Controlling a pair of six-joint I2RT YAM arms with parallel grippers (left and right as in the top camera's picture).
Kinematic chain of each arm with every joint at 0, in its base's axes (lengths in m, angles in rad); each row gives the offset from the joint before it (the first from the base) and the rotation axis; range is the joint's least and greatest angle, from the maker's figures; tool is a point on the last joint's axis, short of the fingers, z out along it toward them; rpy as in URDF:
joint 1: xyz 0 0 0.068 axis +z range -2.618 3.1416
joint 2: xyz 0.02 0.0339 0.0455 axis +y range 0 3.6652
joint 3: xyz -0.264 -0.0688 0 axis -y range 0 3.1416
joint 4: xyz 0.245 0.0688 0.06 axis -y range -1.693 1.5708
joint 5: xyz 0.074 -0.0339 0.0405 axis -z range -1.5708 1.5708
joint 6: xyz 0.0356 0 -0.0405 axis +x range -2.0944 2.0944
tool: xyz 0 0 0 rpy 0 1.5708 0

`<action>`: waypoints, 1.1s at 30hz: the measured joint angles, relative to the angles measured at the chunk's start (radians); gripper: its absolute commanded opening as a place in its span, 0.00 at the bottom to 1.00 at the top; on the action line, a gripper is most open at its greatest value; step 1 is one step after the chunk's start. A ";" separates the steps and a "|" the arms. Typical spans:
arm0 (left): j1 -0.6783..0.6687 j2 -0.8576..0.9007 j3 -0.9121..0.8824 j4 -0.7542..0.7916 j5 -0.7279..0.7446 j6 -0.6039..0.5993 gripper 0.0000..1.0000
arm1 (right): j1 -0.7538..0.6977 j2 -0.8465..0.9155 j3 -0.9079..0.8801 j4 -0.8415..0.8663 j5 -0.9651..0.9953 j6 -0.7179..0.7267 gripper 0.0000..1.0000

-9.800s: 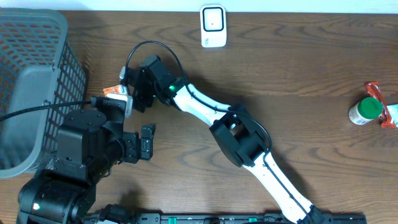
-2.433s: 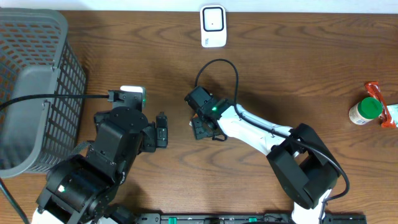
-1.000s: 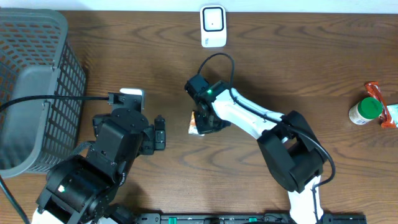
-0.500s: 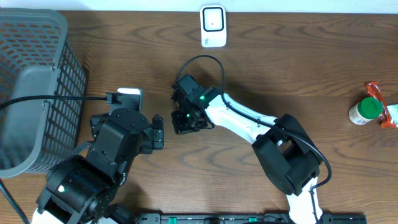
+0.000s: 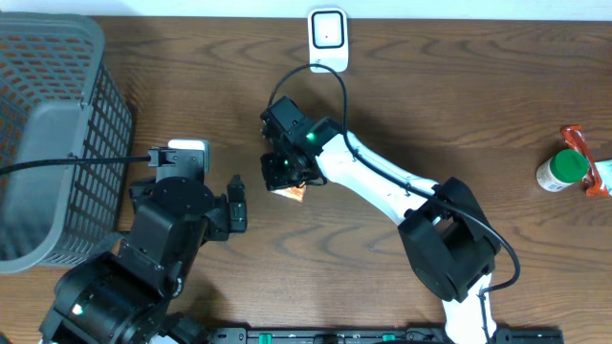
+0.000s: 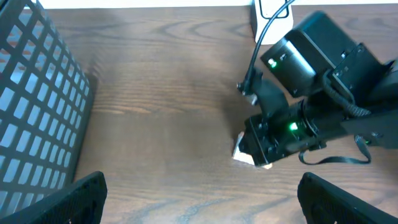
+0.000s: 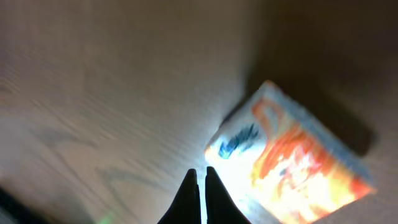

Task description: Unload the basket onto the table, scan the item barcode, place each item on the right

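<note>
Overhead: right tool (image 5: 283,175) sits mid-surface, fingers pressed together. Orange packet (image 7: 292,162) is pinched by its edge between the tips. Left tool (image 6: 202,180) is spread wide and empty, apart from the packet.

The brown wooden table (image 5: 459,115) before me carries a grey mesh basket (image 5: 57,57) at its left end and a white scanner (image 5: 327,40) at the far edge. A small orange-and-white packet (image 5: 291,192) is held near the middle. A green-capped bottle (image 5: 562,170) touches a red wrapper (image 5: 599,182) far right.
</note>
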 measured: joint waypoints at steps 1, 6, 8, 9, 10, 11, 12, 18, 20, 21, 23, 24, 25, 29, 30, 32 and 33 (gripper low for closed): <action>0.000 0.001 0.000 -0.002 0.000 0.000 0.98 | 0.000 0.000 0.000 0.005 0.011 0.000 0.01; 0.000 0.002 0.000 -0.017 0.000 0.000 0.98 | 0.000 0.021 0.004 0.028 0.048 0.013 0.01; 0.000 0.002 0.000 -0.026 0.000 0.000 0.98 | 0.000 0.059 0.005 0.023 0.051 0.028 0.01; 0.000 0.002 0.000 -0.030 0.000 0.000 0.98 | 0.000 0.075 0.005 0.022 0.051 0.032 0.01; 0.000 0.002 0.000 -0.036 0.000 0.000 0.98 | 0.000 0.090 0.005 0.024 0.047 0.037 0.01; 0.000 0.002 0.000 -0.043 0.000 0.000 0.98 | 0.000 0.094 0.012 0.022 0.040 0.041 0.01; 0.000 0.002 0.000 -0.045 0.000 0.000 0.98 | 0.000 0.092 0.017 0.019 0.042 0.042 0.01; 0.000 0.002 0.000 -0.063 0.000 0.000 0.98 | 0.003 0.090 0.055 -0.042 0.047 0.040 0.99; 0.000 0.001 0.000 -0.053 -0.004 0.000 0.98 | 0.000 0.081 0.091 -0.092 0.053 0.031 0.99; 0.000 0.000 0.000 -0.039 -0.008 0.000 0.98 | -0.004 0.070 0.116 -0.121 0.055 0.027 0.99; 0.000 -0.006 0.000 0.003 -0.023 0.000 0.98 | -0.014 0.039 0.163 -0.179 0.060 0.021 0.99; 0.000 -0.013 0.000 0.025 -0.028 0.000 0.98 | -0.021 0.019 0.188 -0.210 0.061 0.018 0.99; 0.000 -0.021 0.000 0.045 -0.031 0.000 0.98 | -0.027 -0.003 0.215 -0.245 0.065 0.018 0.99; 0.000 -0.066 0.000 0.113 -0.039 0.000 0.98 | -0.035 -0.057 0.265 -0.371 0.110 0.051 0.99; 0.000 -0.077 0.000 0.121 -0.042 0.000 0.98 | -0.035 -0.059 0.266 -0.401 0.124 0.066 0.99; 0.000 -0.096 0.000 0.121 -0.047 0.000 0.98 | -0.035 -0.046 0.265 -0.434 0.149 0.102 0.99; 0.000 -0.101 0.000 0.121 -0.049 0.000 0.98 | -0.034 -0.032 0.265 -0.433 0.154 0.117 0.99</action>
